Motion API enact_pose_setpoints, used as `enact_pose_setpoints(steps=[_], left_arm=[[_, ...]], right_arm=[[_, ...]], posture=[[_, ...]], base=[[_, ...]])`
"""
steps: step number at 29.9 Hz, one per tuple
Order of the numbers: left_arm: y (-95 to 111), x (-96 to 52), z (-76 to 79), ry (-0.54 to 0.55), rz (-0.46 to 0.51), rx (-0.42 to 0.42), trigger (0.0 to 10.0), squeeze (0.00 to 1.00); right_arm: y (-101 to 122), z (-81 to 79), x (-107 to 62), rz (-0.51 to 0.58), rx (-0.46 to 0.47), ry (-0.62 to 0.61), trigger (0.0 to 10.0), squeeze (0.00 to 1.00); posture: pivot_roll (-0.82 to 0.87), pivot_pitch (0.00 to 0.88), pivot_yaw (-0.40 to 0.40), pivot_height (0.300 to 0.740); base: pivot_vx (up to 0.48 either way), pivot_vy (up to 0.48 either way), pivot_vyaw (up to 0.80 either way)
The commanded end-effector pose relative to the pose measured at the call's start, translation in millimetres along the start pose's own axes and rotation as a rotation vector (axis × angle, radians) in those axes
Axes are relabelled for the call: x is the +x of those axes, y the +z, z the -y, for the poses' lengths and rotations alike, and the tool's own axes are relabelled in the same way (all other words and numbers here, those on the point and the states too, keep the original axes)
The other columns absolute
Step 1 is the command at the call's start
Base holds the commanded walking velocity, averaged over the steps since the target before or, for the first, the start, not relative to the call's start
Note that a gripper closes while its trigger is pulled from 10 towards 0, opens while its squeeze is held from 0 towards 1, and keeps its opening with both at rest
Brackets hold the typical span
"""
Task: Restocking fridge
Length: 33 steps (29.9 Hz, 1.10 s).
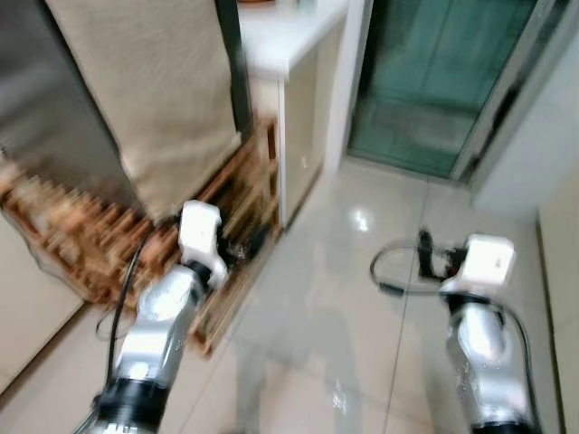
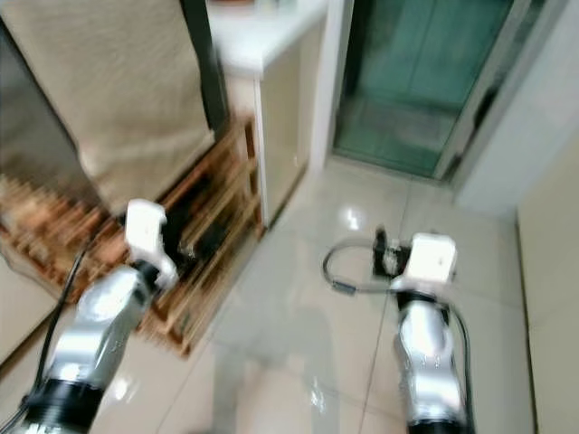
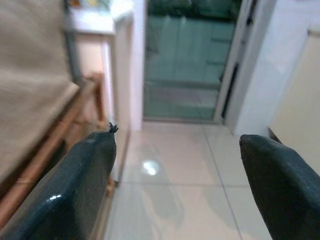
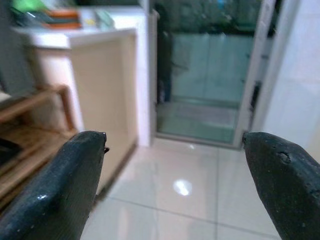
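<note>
Both arms: silver forearms rise from the bottom edge of the head views, nearest the camera, over glossy pale floor tiles (image 1: 335,298).
Left gripper (image 3: 177,165): fingers spread wide in its wrist view, nothing between them — it hangs beside the wooden rack (image 1: 109,244).
Right gripper (image 4: 175,165): fingers likewise wide apart and empty, held out over bare floor, well apart from the left arm.
Wooden rack: low slatted shelving at the robot's left, its contents too blurred to name; a beige cloth (image 1: 154,81) hangs over a dark upright panel above it.
Cabinet: a cream unit with a white countertop (image 1: 280,36) stands just past the rack; small coloured items lie on it, unclear.
Doorway: a green-tinted glass sliding door (image 1: 434,81) lies ahead, at the end of the tiled passage.
Fridge: cannot be identified with confidence — the dark panel at the left might be one, but the blur forbids saying so. No stock item is in hand.
Stage: likely travel, with picking up not yet begun.
Risk: the left arm is close to the rack's corner, so a turn leftward could clip it or catch the cloth. Motion blur makes judging clearance harder, and the shiny tiles may be slippery underfoot.
</note>
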<state>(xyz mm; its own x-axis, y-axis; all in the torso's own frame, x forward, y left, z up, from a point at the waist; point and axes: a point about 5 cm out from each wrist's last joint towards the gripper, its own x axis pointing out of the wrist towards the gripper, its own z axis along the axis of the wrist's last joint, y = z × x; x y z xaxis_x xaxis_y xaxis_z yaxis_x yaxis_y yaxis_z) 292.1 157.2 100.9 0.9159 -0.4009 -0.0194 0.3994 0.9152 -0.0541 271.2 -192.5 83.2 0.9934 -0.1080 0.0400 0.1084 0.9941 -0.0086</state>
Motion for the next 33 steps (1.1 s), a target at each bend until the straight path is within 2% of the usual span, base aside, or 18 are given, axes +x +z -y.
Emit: enact_pose_setpoints(steps=[1, 10, 11, 13, 18, 22, 26, 30, 33], left_arm=[[6.6, 0.9, 6.3, -0.03, 0.046, -0.003, 10.0, 0.0], [10.6, 7.5, 5.9, -0.051, 0.039, 0.071, 10.0, 0.0], [14.6, 8.7, 13.5, -0.096, 0.067, 0.107, 10.0, 0.0], [15.5, 9.2, 17.1, -0.106, 0.075, 0.111, 10.0, 0.0], [14.4, 10.8, 21.0, -0.081, 0.092, 0.049, 10.0, 0.0], [16.1, 11.6, 21.1, -0.077, 0.102, 0.041, 10.0, 0.0], [19.3, 12.9, 20.4, -0.073, 0.109, 0.091, 10.0, 0.0], [20.6, 14.6, 21.1, -0.076, 0.11, 0.092, 10.0, 0.0], [14.4, 16.3, 5.9, 0.076, 0.062, -0.011, 10.0, 0.0]], right_arm=[[7.9, 5.0, 5.3, 0.025, -0.018, -0.007, 10.0, 0.0], [7.2, -3.2, 9.5, 0.024, -0.023, 0.035, 10.0, 0.0], [7.0, -5.0, 10.4, 0.026, -0.026, 0.043, 10.0, 0.0], [6.8, -5.6, 10.7, 0.025, -0.026, 0.045, 10.0, 0.0], [5.5, -9.1, 12.3, 0.021, -0.028, 0.066, 10.0, 0.0], [4.8, -9.1, 13.8, 0.019, -0.03, 0.072, 10.0, 0.0], [3.7, -10.5, 15.7, 0.016, -0.03, 0.077, 10.0, 0.0], [3.6, -12.7, 16.5, 0.018, -0.028, 0.081, 10.0, 0.0], [7.0, -13.3, 14.4, 0.045, -0.005, 0.052, 10.0, 0.0]], posture=[[-0.05, 0.0, 0.051, 0.74], [-0.04, 0.0, 0.044, 0.74], [-0.04, 0.0, 0.042, 0.74], [-0.04, 0.0, 0.042, 0.74], [-0.03, 0.0, 0.035, 0.74], [-0.03, 0.0, 0.03, 0.74], [-0.01, 0.0, 0.027, 0.74], [-0.01, 0.0, 0.03, 0.74], [-0.01, 0.0, 0.036, 0.74]], base=[[0.39, 0.277, 0.0], [0.04, 0.435, 0.0], [0.0, 0.454, 0.0], [0.0, 0.454, 0.0], [0.0, 0.452, 0.0], [0.0, 0.453, 0.0], [0.0, 0.454, 0.0], [0.33, 0.338, 0.0], [0.396, 0.19, 0.0]])
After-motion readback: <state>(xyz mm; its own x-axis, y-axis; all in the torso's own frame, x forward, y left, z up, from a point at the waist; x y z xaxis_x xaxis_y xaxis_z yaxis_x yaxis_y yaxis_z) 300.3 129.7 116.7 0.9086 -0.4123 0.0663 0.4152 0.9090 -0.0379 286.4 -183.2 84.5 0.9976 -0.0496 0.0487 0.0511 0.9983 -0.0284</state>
